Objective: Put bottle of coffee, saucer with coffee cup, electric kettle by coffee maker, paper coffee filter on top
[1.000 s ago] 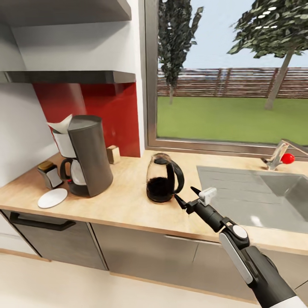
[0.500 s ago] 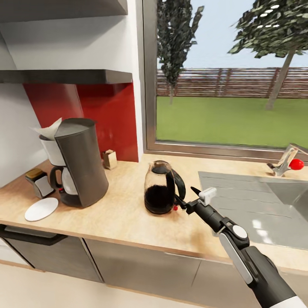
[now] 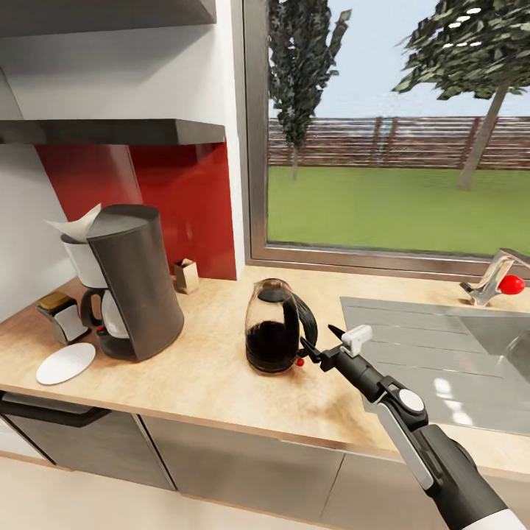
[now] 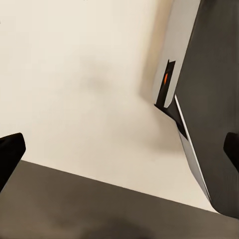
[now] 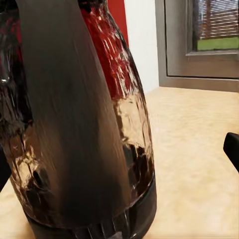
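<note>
The electric kettle (image 3: pixel 271 331) stands mid-way along the kitchen countertop (image 3: pixel 213 372); its glass body (image 5: pixel 114 124) and black handle loom close in the right wrist view. My right gripper (image 3: pixel 318 343) is open, its tips right at the kettle's handle. Further left stands the coffee maker (image 3: pixel 136 283) with the paper coffee filter (image 3: pixel 73 224) on its top. The bottle of coffee (image 3: pixel 59 316) and the saucer (image 3: pixel 66 363) sit beside it. The kitchen shelf (image 3: pixel 110 131) hangs above. My left gripper (image 4: pixel 119 152) is open over pale floor. The coffee cup is out of view.
A steel sink (image 3: pixel 442 353) with a faucet (image 3: pixel 489 278) and red knob (image 3: pixel 511 283) lies right of the kettle. A small wooden box (image 3: pixel 185 276) stands against the red backsplash. A large window runs behind the counter. Grey cabinet fronts (image 3: pixel 243 460) sit below.
The head view has shifted a little, so everything sits slightly lower left in the picture. My right gripper stays open by the kettle's handle.
</note>
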